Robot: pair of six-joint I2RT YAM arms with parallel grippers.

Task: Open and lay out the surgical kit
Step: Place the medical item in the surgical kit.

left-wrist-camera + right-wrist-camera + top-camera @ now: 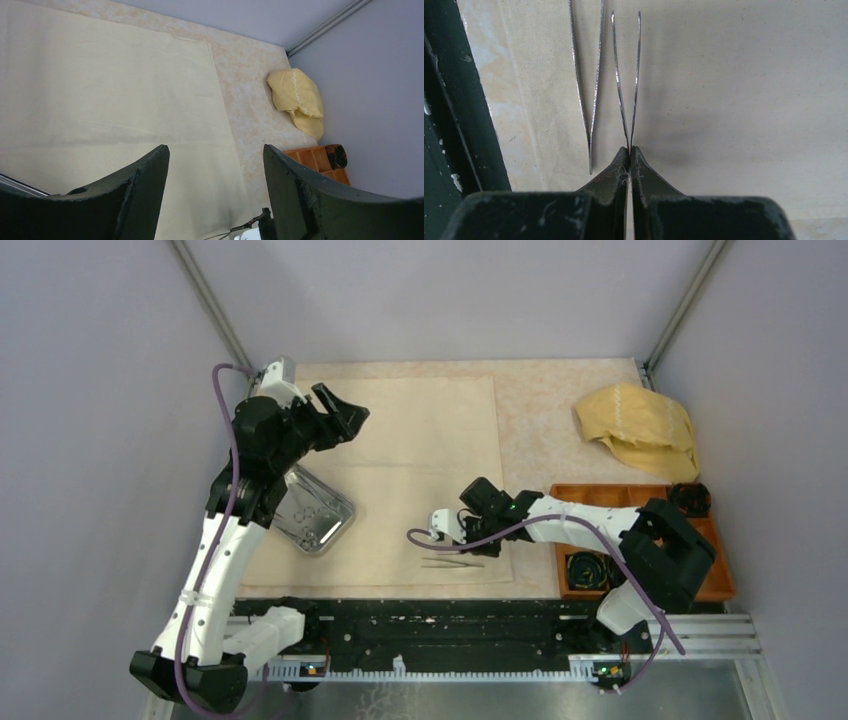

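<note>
While the right end effector (630, 150) clamps tweezers (626, 75) by the near edge of the tabletop (570, 440), a second pair (589, 90) lies beside on the sheet (430, 430); the left end effector (215, 155) gapes over bare sheet, tray (338, 505) by the left edge.

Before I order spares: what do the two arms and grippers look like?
The left arm and right arm have white links, black joint housings and a purple cable each. The left gripper and right gripper are matt black with tapered fingers; the right one shows pale scuffs.
</note>
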